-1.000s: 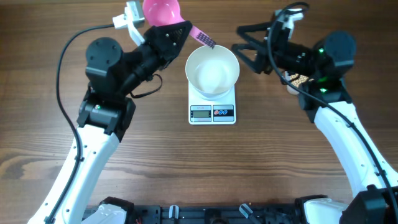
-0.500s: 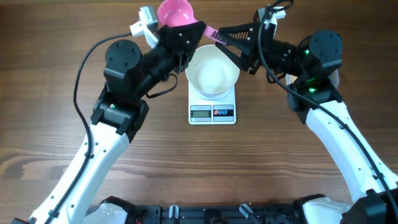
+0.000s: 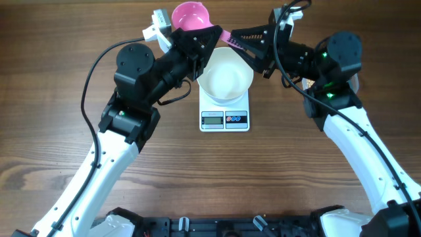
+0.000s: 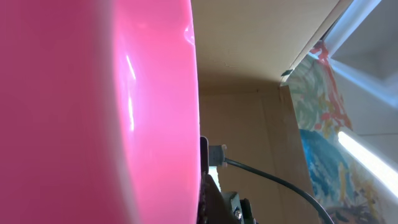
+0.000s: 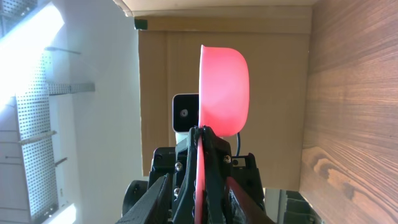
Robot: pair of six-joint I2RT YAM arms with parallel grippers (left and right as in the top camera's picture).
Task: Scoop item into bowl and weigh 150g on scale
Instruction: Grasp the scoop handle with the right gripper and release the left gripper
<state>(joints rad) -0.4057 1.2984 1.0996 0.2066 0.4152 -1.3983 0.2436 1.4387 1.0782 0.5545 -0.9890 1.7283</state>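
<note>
- White bowl (image 3: 225, 79) sits on the scale (image 3: 224, 120), mid-desk (image 3: 52, 151).
- Pink scoop (image 3: 191, 14) is up just past the bowl's far-left rim.
- Left pincer (image 3: 204, 34) is pinching the scoop.
- Right pincer (image 3: 241, 37) straddles the handle, can't tell if it's gripping.

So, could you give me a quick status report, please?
Left claw shut on pink scoop. Right claw closing on its handle. Bowl empty, on scale. Nothing in the way.
</note>
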